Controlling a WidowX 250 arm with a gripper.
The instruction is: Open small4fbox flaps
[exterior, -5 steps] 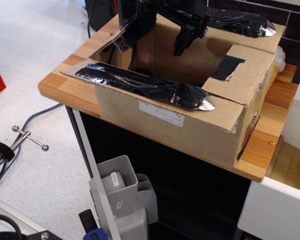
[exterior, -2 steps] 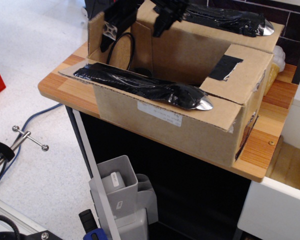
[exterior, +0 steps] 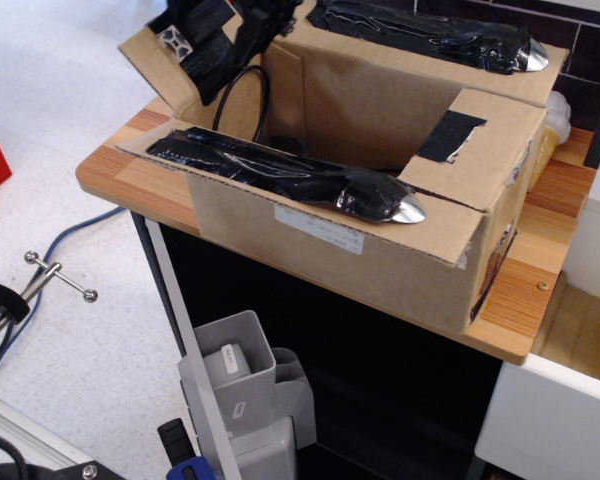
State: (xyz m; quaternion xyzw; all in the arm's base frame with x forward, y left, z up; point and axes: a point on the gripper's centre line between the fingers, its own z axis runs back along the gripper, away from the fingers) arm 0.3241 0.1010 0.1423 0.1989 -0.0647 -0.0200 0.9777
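The small4fbox (exterior: 380,250) is a brown cardboard box on a wooden table (exterior: 110,170), with a white label (exterior: 320,228) on its near side. The near long flap (exterior: 280,172) and far long flap (exterior: 420,35) lie folded outward, both edged in crinkled black tape. The right short flap (exterior: 470,135) with a black tape patch lies about level. The left short flap (exterior: 158,60) stands raised and leans outward. My black gripper (exterior: 225,40) is at the box's top left corner, its fingers spread, pressing on that flap's inner face.
A black cable loop (exterior: 242,100) hangs inside the box. A grey bin (exterior: 230,365) stands on the floor under the table. A white cabinet (exterior: 540,420) is at the right. A metal handle (exterior: 60,280) and a blue cable (exterior: 80,232) are on the floor at the left.
My gripper has moved left. The left short flap has swung from nearly flat to upright and now leans outward.
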